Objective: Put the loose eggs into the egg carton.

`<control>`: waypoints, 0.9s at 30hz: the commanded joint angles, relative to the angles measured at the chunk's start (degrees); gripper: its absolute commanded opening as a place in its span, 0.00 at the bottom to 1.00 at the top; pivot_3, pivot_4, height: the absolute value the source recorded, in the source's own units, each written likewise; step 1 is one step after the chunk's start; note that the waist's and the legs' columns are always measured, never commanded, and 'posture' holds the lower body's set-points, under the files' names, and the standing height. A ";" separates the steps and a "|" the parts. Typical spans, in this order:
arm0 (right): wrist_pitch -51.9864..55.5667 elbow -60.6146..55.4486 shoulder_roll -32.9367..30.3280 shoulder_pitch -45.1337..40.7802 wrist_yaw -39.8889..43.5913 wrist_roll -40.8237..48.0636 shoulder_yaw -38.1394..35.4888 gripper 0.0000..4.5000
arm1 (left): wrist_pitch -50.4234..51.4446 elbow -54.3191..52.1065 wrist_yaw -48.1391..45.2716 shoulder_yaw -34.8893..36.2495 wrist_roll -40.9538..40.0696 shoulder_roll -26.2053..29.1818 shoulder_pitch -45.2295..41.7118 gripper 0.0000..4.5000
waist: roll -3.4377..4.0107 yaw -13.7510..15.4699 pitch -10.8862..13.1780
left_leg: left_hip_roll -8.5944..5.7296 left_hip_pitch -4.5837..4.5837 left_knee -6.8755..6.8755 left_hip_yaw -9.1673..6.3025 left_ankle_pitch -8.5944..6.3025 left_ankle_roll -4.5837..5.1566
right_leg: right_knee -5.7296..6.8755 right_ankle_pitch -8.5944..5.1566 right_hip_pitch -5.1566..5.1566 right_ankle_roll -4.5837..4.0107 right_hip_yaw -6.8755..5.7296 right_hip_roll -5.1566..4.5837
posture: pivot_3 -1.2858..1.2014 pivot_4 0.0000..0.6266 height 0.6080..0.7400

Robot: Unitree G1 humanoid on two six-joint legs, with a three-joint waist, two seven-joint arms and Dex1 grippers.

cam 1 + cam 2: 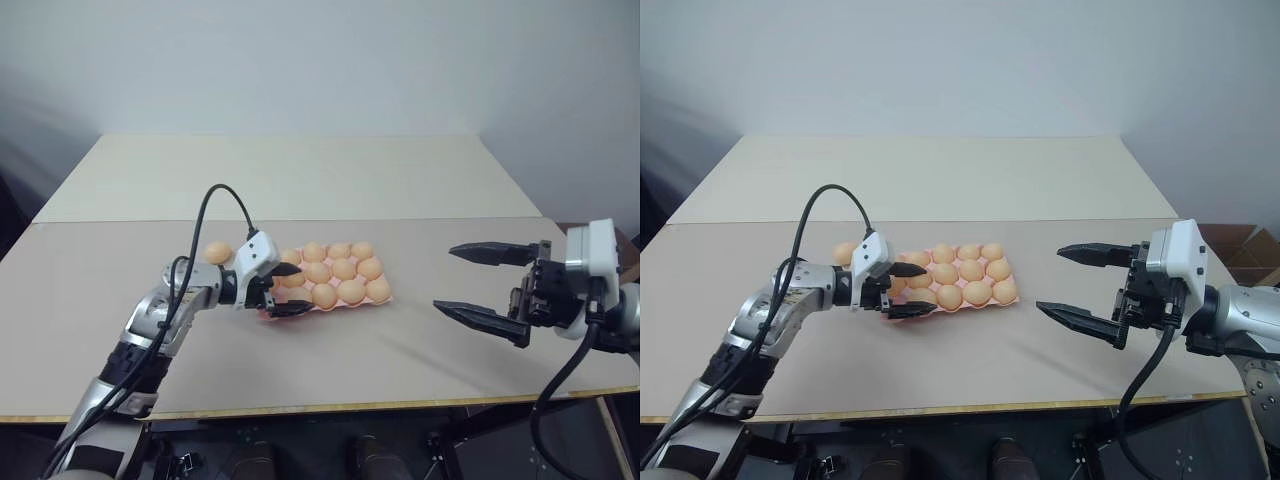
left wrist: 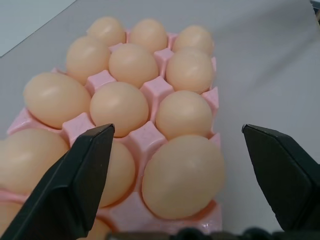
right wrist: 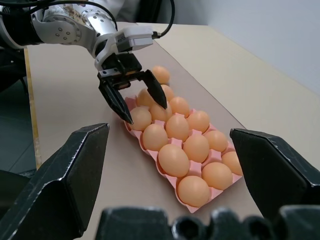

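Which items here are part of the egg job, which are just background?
Job:
- egg carton, pink, nearly full
- one loose egg on the table beside the carton's left end
- left pincer, open over that end
- right pincer, open, off to the right

Background:
- tan table
- white wall

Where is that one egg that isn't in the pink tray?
The loose egg lies on the table beside the pink tray's left end, just behind the robot's open left pincer.
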 commanded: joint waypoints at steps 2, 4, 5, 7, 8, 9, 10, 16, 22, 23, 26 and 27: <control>-1.05 -0.14 -0.10 -1.43 0.79 1.35 -1.18 1.00 | -0.03 -4.24 0.68 5.92 -2.59 2.33 1.16 0.99 | -0.01 -0.04 0.00 | 0.00 -0.02 0.00 0.00 0.00 0.00 | -0.01 0.00 -0.01 0.00 0.00 -0.01 | 0.52 0.24 1.00; -0.96 0.22 -0.18 -1.73 1.20 1.38 -0.97 1.00 | 0.11 -6.25 -0.03 9.54 -4.28 4.97 2.85 0.99 | -0.01 -0.17 0.00 | 0.00 -0.04 0.00 0.00 0.00 0.00 | -0.01 0.00 -0.04 0.00 -0.01 0.00 | 0.52 0.24 1.00; -0.93 0.34 -0.18 -1.84 1.36 1.36 -0.92 1.00 | 0.30 -6.95 -0.20 10.64 -4.87 5.90 3.46 0.99 | 0.00 -0.32 0.00 | 0.01 -0.06 0.00 0.00 0.00 0.00 | -0.01 0.00 -0.07 0.00 0.00 0.00 | 0.52 0.24 1.00; -1.00 0.98 -0.17 -2.29 1.82 1.10 -0.43 1.00 | 0.82 -8.15 -0.46 14.37 -5.92 9.21 5.70 0.99 | 0.00 -0.39 0.00 | 0.02 -0.05 0.00 0.00 0.00 0.00 | 0.00 0.00 -0.07 0.00 -0.01 0.00 | 0.52 0.24 1.00; -1.06 1.23 -0.17 -2.40 2.05 1.00 -0.25 1.00 | 0.96 -8.72 -0.49 16.32 -6.29 10.79 7.11 0.99 | 0.00 -0.56 0.00 | 0.01 -0.05 0.00 0.00 0.00 0.00 | 0.00 -0.03 -0.07 -0.04 -0.01 -0.01 | 0.52 0.24 1.00; -1.14 1.58 -0.16 -2.64 2.33 0.85 0.02 1.00 | 0.97 -9.18 -0.47 18.75 -6.71 12.52 8.93 0.99 | 0.00 -0.70 0.00 | 0.02 -0.04 0.00 0.01 0.00 0.00 | -0.01 -0.07 -0.08 -0.11 0.00 -0.01 | 0.52 0.24 1.00; -1.17 1.80 -0.14 -2.80 2.52 0.74 0.17 1.00 | 0.93 -9.52 -0.34 20.20 -7.10 13.60 10.17 0.99 | 0.00 -0.70 0.00 | 0.04 -0.03 0.00 0.02 0.00 0.00 | -0.01 -0.08 -0.08 -0.14 0.00 -0.01 | 0.52 0.24 1.00; -1.81 4.28 -0.21 -4.37 4.01 -0.27 1.26 1.00 | 0.34 -12.67 -3.03 37.96 -11.86 18.17 26.28 0.99 | 0.01 -0.79 0.01 | 0.08 -0.11 -0.01 0.09 -0.01 -0.01 | 0.01 -0.16 -0.30 -0.27 0.04 -0.03 | 0.52 0.24 1.00; -1.91 6.27 -0.84 -5.30 5.15 -0.67 0.96 1.00 | 1.85 -17.50 -0.53 50.14 -13.75 16.81 39.41 0.99 | 0.01 0.10 0.01 | 0.08 -0.19 -0.01 0.14 -0.01 -0.02 | 0.03 -0.18 -0.44 -0.29 0.02 -0.09 | 0.52 0.24 1.00; -1.85 6.38 -0.91 -5.35 5.36 -0.71 1.02 1.00 | 2.20 -18.44 0.16 50.88 -14.43 16.21 40.45 0.99 | 0.01 0.25 0.01 | 0.08 -0.18 -0.01 0.15 -0.01 -0.02 | 0.03 -0.18 -0.44 -0.29 0.02 -0.10 | 0.52 0.24 1.00; -1.73 6.70 -1.05 -5.59 5.82 -0.79 1.12 1.00 | 3.01 -20.39 1.62 51.35 -15.61 15.22 41.92 0.99 | 0.01 0.61 0.01 | 0.08 -0.21 -0.01 0.17 -0.02 -0.03 | 0.03 -0.18 -0.48 -0.29 0.03 -0.10 | 0.52 0.24 1.00; -1.66 6.78 -1.11 -5.73 5.90 -0.77 1.16 1.00 | 3.09 -20.75 2.15 51.13 -15.80 15.04 41.99 0.99 | 0.01 0.68 0.01 | 0.08 -0.20 -0.01 0.17 -0.02 -0.03 | 0.03 -0.18 -0.48 -0.29 0.03 -0.10 | 0.52 0.24 1.00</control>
